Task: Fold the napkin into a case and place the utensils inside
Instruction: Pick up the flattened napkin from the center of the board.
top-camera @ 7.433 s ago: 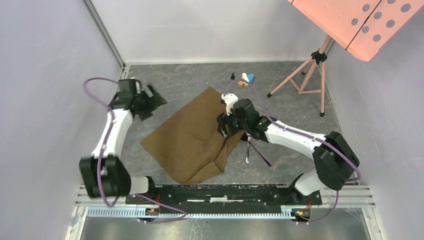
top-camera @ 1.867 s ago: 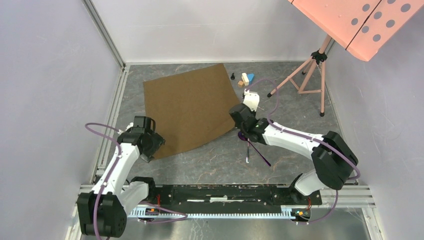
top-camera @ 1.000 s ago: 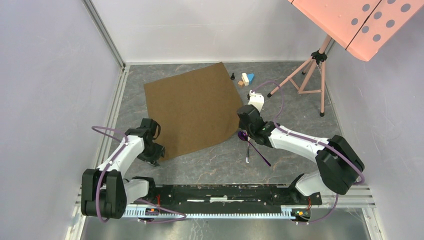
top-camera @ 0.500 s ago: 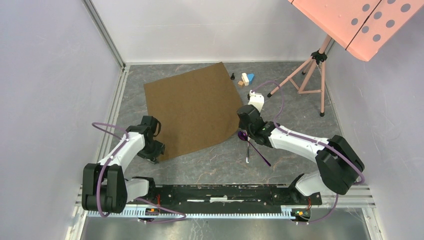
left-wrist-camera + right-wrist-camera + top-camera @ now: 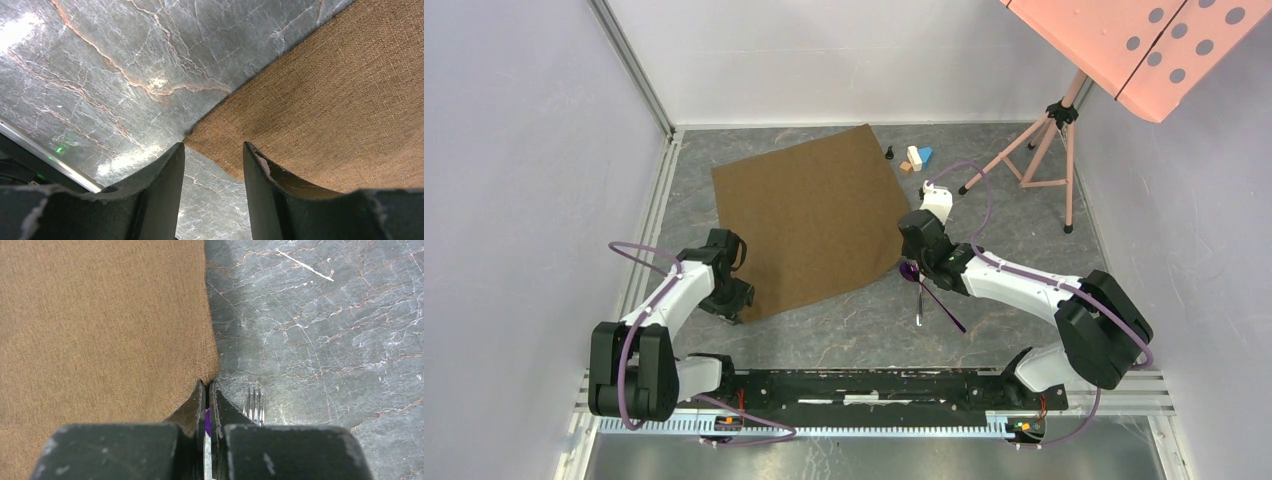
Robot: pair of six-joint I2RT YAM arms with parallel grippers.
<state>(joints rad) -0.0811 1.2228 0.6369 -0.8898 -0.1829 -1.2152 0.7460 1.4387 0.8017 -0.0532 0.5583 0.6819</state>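
Note:
The brown napkin [image 5: 809, 215] lies spread flat in the middle of the table. My left gripper [image 5: 736, 300] stands open just short of its near-left corner; in the left wrist view that napkin corner [image 5: 200, 136] sits right ahead of the gap of the left gripper [image 5: 213, 145]. My right gripper [image 5: 907, 263] is shut at the near-right corner, where the napkin [image 5: 100, 325] tapers into the tips of the right gripper [image 5: 207, 382]. The purple spoon [image 5: 912, 271] lies under that gripper, its handle running toward me. The silver fork [image 5: 919, 305] lies beside it, with the fork tines [image 5: 254, 405] showing.
Small coloured toy blocks [image 5: 914, 158] and a tiny black piece [image 5: 889, 152] lie past the napkin's far-right corner. A pink tripod stand [image 5: 1034, 150] stands at the back right under a pink perforated board [image 5: 1144, 40]. Walls enclose the table on three sides.
Seven seconds ago the napkin lay rumpled under the open right gripper; now it lies flat. The left arm came down to the near-left corner. Over the last second only the left arm moved, slowly.

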